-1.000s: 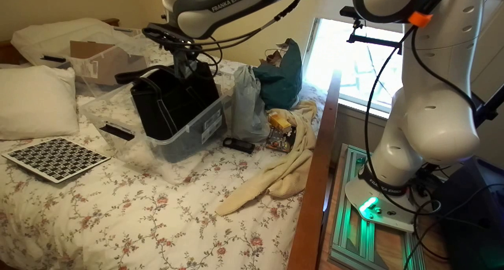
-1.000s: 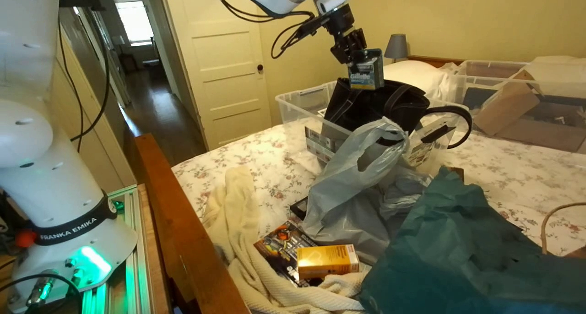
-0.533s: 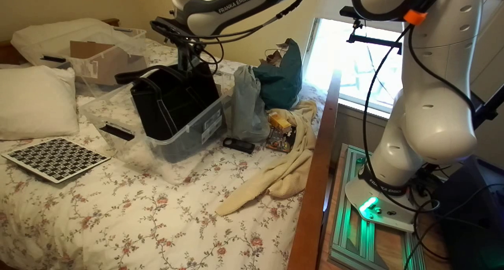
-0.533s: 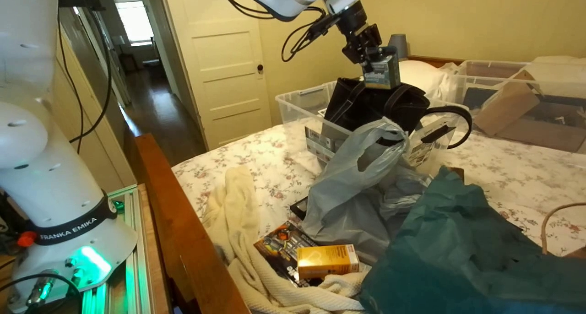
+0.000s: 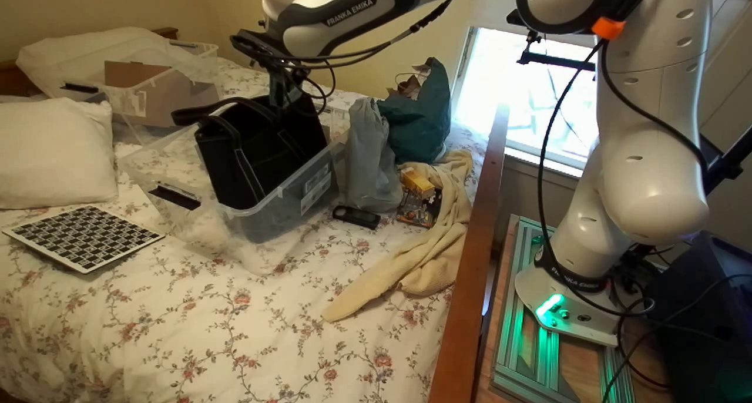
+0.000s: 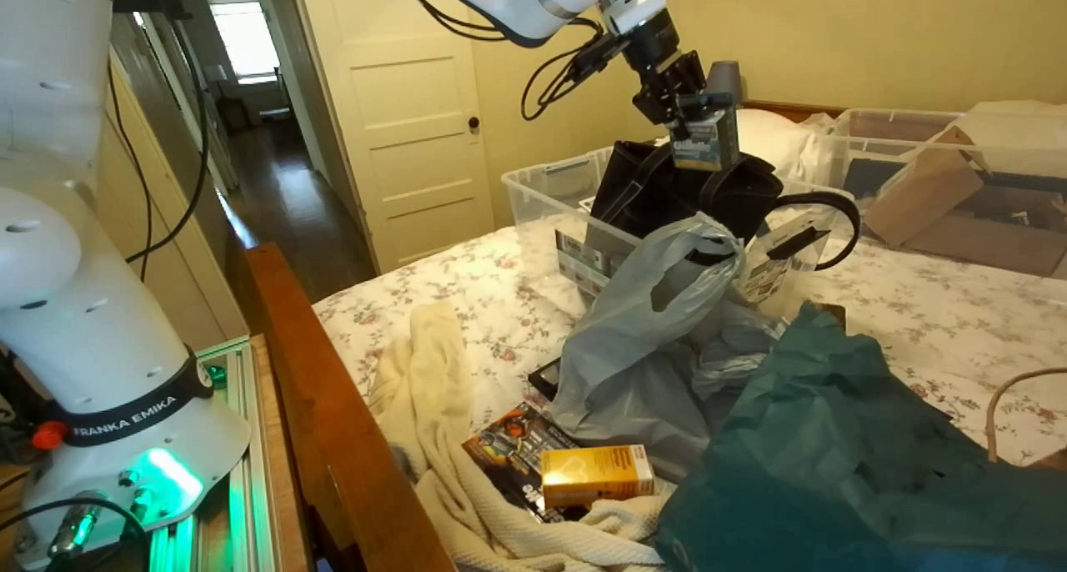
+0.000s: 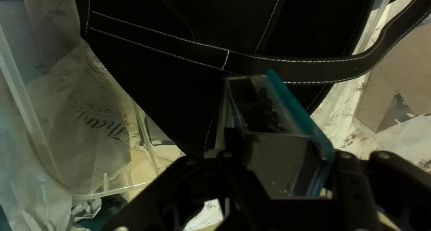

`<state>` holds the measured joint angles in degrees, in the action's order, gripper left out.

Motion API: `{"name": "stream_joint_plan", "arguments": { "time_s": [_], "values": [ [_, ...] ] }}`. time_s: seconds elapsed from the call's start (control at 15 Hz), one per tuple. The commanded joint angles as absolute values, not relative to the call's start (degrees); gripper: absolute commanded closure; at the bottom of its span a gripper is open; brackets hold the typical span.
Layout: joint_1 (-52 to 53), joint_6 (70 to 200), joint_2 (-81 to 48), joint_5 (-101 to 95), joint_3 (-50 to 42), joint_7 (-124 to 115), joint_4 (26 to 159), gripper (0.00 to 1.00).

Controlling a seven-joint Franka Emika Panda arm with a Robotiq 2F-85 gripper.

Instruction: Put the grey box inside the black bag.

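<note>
The fingers [image 7: 352,187] gripped the teal-edged grey box [image 7: 281,160] over the black bag [image 5: 252,162], a strap [image 7: 313,71] crossing and a tub [image 5: 270,224] surrounding it.

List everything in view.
Bed: 1, floral, centre
Tubs: 2, clear, bed
Handbag: 1, black, in tub
Box: 1, grey, over handbag
Cardboard: 1+, brown, in far tub
Plastic bag: 1, grey, bed
Bundle: 1, teal, bed
Packet: 1, multicoloured, bed
Carton: 1, yellow, on packet
Cloth: 1, cream, bed
Device: 1, black, bed
Board: 1, black-white, bed
Pillow: 1+, white, bed
Lamp: 1, grey, background
Door: 1, cream, background
Windows: 2, bright, background
Arm: 1, white, over bed
Gripper: 1, black, holding box
</note>
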<state>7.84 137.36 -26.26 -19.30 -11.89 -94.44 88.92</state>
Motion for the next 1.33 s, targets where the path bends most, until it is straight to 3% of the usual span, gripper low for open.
{"name": "stream_joint_plan", "arguments": {
  "time_s": [0.0, 1.27],
  "values": [
    [5.3, 135.6, -29.5, -15.6, -10.8, -93.8, 84.6, 0.87],
    [0.3, 132.0, -46.4, -4.4, -10.4, -92.9, 64.5, 0.87]
  ]
}}
